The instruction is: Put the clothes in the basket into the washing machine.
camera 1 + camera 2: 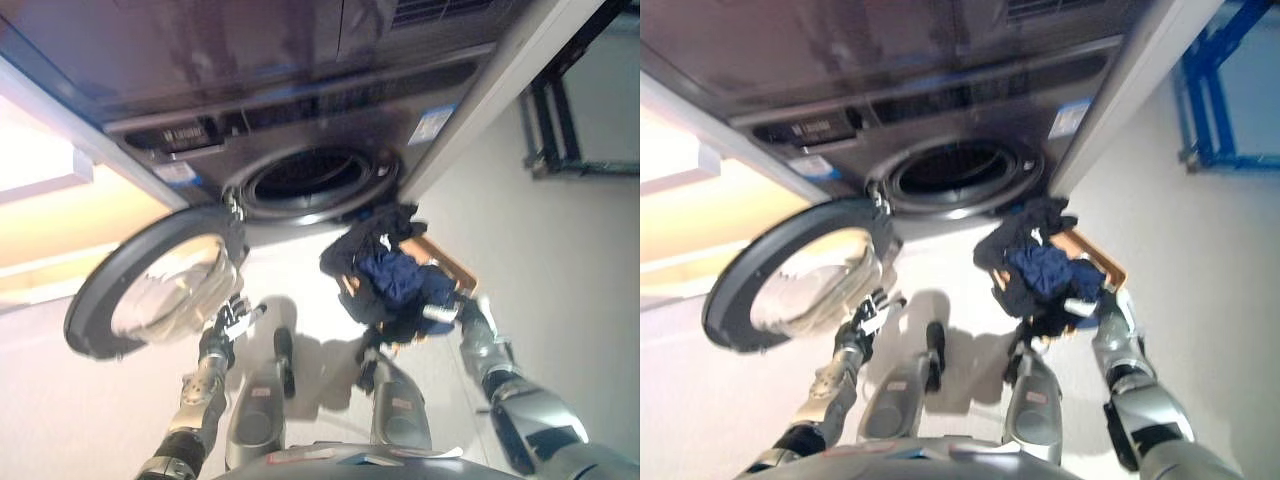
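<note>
A heap of dark clothes (385,275), black pieces draped over a deep blue one, fills a tan wicker basket (448,262) that stands on the pale floor (560,260), just below and to the right of the drum opening of the dark grey front-loading washing machine (300,110). A black garment at the top of the heap reaches up close to the lower right edge of the machine's front. The round drum mouth (310,180) stands uncovered, and nothing can be seen in the dark drum. The machine's round door (155,285), a dark ring with a clear bulged window, hangs swung out to the lower left of the opening.

The right hand (445,312) sits at the lower edge of the basket, below and right of the machine, against the dark cloth; I cannot tell whether its fingers clasp anything. The left hand (228,325) hovers just below the door's lower right rim, fingers loosely extended and grasping nothing
</note>
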Controlling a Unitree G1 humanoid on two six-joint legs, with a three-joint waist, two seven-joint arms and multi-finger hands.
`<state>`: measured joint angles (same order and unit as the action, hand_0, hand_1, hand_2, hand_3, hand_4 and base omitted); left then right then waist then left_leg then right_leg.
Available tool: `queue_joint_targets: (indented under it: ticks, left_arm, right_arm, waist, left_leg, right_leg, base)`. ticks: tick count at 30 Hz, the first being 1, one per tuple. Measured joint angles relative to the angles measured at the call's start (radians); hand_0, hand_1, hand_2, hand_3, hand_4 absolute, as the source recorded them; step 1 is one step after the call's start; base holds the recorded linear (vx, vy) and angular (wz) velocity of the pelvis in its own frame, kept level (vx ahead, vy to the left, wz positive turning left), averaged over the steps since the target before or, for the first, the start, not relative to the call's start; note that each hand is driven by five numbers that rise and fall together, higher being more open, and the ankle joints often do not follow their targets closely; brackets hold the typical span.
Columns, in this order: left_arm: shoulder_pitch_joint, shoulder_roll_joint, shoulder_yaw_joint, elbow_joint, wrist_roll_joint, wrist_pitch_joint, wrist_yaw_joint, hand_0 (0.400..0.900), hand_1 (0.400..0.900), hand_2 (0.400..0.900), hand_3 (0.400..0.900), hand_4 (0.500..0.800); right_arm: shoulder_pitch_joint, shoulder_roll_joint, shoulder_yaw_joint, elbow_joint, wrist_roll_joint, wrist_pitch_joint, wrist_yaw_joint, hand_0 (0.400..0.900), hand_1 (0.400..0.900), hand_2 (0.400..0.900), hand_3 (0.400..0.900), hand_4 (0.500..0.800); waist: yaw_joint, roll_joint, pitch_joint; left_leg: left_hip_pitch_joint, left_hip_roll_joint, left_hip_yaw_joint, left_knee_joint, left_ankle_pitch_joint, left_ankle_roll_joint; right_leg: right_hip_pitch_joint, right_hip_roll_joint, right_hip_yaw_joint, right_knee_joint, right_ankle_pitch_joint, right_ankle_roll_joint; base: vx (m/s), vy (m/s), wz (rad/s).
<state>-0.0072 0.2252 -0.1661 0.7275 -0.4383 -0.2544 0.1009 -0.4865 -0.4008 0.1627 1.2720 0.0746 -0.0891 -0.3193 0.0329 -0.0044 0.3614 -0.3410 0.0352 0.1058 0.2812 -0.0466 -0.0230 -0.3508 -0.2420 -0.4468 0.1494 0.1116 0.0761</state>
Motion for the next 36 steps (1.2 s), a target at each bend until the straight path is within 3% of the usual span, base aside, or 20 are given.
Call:
queue_joint_targets:
  ticks: [2,9,18,25,29,34,35,36]
  left_arm:
    - [-0.006,0.023,-0.021,-0.050,-0.004,-0.009,0.015,0.900,0.900,0.900,0.900,0.800]
    - [-0.106,0.055,-0.083,-0.210,-0.016,-0.036,0.070,0.900,0.900,0.900,0.900,0.800]
    - [-0.212,0.104,-0.156,-0.404,-0.016,-0.060,0.145,0.900,0.900,0.900,0.900,0.800]
    - [-0.210,0.139,-0.174,-0.470,-0.017,-0.075,0.191,0.900,0.900,0.900,0.900,0.800]
    - [-0.207,0.147,-0.173,-0.470,-0.018,-0.075,0.215,0.900,0.900,0.900,0.900,0.800]
    - [-0.207,0.162,-0.175,-0.494,-0.018,-0.075,0.220,0.900,0.900,0.900,0.900,0.800]
    - [-0.207,0.167,-0.174,-0.501,-0.019,-0.075,0.220,0.900,0.900,0.900,0.900,0.800]
    - [-0.207,0.175,-0.174,-0.510,-0.023,-0.075,0.219,0.900,0.900,0.900,0.900,0.800]
  right_arm:
    - [-0.082,-0.026,0.006,-0.001,-0.001,-0.001,-0.027,0.900,0.900,0.900,0.900,0.800]
    - [-0.301,-0.064,0.009,-0.016,0.003,-0.020,-0.085,0.900,0.900,0.900,0.900,0.800]
    - [-0.516,-0.064,0.082,0.051,-0.004,-0.024,-0.133,0.900,0.900,0.900,0.900,0.800]
    - [-0.559,-0.120,0.093,0.103,-0.045,-0.002,-0.195,0.900,0.900,0.900,0.900,0.800]
    - [-0.575,-0.138,0.113,0.139,-0.088,0.011,-0.204,0.900,0.900,0.900,0.900,0.800]
    - [-0.583,-0.150,0.111,0.149,-0.106,0.025,-0.221,0.900,0.900,0.900,0.900,0.800]
    - [-0.585,-0.154,0.111,0.153,-0.108,0.025,-0.221,0.647,0.647,0.647,0.647,0.648]
    - [-0.586,-0.161,0.111,0.153,-0.108,0.027,-0.221,0.433,0.433,0.433,0.433,0.520]
  waist:
    - [-0.003,0.008,0.041]
    - [0.017,0.024,0.177]
    - [0.040,0.025,0.190]
    - [0.048,0.027,0.191]
    - [0.048,0.035,0.196]
    - [0.055,0.036,0.197]
    - [0.055,0.036,0.197]
    - [0.056,0.036,0.197]
  left_leg:
    - [-0.077,0.001,-0.004,0.051,-0.003,0.003]
    - [-0.326,0.001,-0.025,0.231,-0.034,0.024]
    - [-0.622,-0.003,-0.031,0.458,-0.078,0.046]
    - [-0.795,-0.013,-0.022,0.587,-0.104,0.071]
    - [-0.865,-0.021,-0.014,0.672,-0.131,0.084]
    - [-0.912,-0.025,-0.007,0.742,-0.156,0.094]
    - [-0.920,-0.028,-0.006,0.752,-0.158,0.096]
    - [-0.928,-0.031,-0.007,0.764,-0.161,0.095]
  right_leg:
    - [-0.070,-0.009,0.005,0.038,0.000,-0.001]
    - [-0.300,-0.063,0.030,0.211,-0.025,-0.052]
    - [-0.590,-0.116,0.080,0.426,-0.066,-0.063]
    - [-0.767,-0.158,0.115,0.550,-0.079,-0.054]
    - [-0.845,-0.189,0.141,0.635,-0.107,-0.076]
    - [-0.902,-0.210,0.170,0.712,-0.134,-0.080]
    - [-0.911,-0.218,0.172,0.727,-0.141,-0.083]
    - [-0.923,-0.222,0.179,0.744,-0.147,-0.083]
  base:
    - [-0.21,0.020,0.06]
    - [-0.14,-0.004,0.08]
    - [-0.09,0.019,0.04]
    - [-0.04,0.015,0.02]
    - [0.00,-0.002,0.04]
    - [0.00,-0.017,0.06]
    - [0.02,-0.032,0.04]
    - [0.00,0.000,0.00]
